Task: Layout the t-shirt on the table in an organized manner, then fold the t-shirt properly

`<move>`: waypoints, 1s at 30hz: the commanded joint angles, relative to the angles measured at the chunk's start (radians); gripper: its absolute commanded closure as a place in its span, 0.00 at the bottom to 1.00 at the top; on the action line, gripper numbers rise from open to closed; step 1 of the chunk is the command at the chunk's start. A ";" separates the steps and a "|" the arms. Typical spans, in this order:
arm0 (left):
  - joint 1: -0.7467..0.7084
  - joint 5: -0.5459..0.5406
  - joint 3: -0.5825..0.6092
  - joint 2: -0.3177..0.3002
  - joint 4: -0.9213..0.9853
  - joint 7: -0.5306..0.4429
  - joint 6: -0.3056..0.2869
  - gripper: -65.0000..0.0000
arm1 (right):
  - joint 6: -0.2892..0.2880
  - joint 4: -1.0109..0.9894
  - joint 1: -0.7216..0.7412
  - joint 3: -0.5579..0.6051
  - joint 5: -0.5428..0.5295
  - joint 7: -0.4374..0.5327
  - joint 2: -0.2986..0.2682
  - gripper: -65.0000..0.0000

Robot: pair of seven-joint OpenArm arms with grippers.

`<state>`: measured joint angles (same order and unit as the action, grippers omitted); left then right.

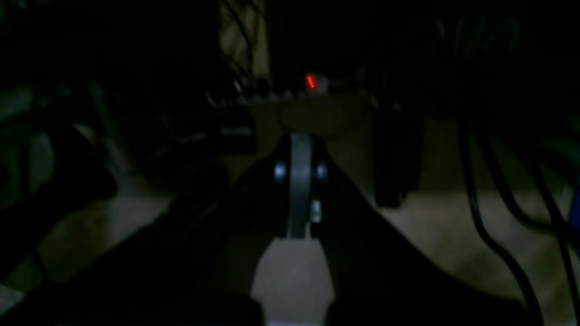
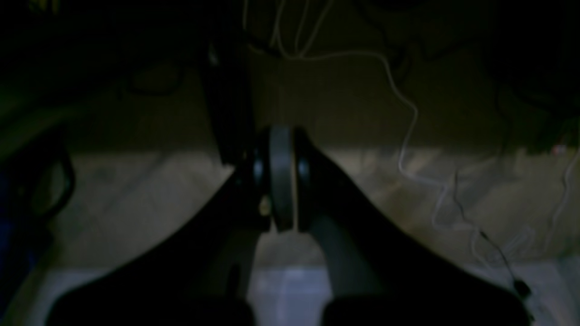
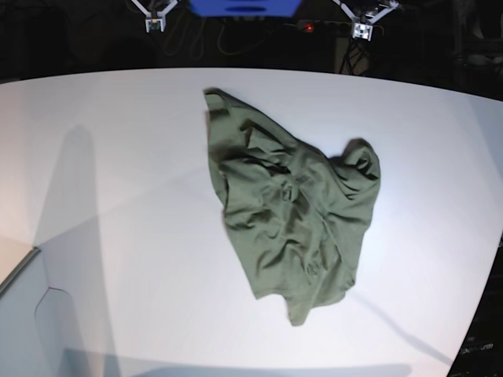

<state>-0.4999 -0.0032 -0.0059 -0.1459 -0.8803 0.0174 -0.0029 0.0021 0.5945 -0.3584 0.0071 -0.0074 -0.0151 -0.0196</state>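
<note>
The olive-green t-shirt (image 3: 287, 200) lies crumpled and wrinkled on the white table (image 3: 110, 165), a little right of the middle, with one corner pointing to the far edge and another toward the near edge. Both arms hang back beyond the table's far edge, well apart from the shirt. My left gripper (image 1: 300, 179) is shut with nothing between its fingers; it shows small at the top right of the base view (image 3: 363, 27). My right gripper (image 2: 281, 174) is also shut and empty, at the top left (image 3: 155, 19). Neither dark wrist view shows the t-shirt.
A blue object (image 3: 245, 6) sits behind the table's far edge between the arms. The wrist views show dim floor with black cables (image 1: 494, 226) and white cables (image 2: 408, 136). The table's near left corner has a cut-out edge (image 3: 31, 259).
</note>
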 commanded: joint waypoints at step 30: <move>-0.366 -0.245 -0.026 -0.085 -0.712 -0.014 -0.003 0.54 | -0.014 1.137 -0.571 -0.068 -0.001 -0.181 -0.013 1.00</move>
<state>-0.8509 -0.2447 -0.0216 -0.2214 -1.5757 0.0296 -0.0086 -0.0071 1.7214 -0.9070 -0.0540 -0.0063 -0.2123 -0.0299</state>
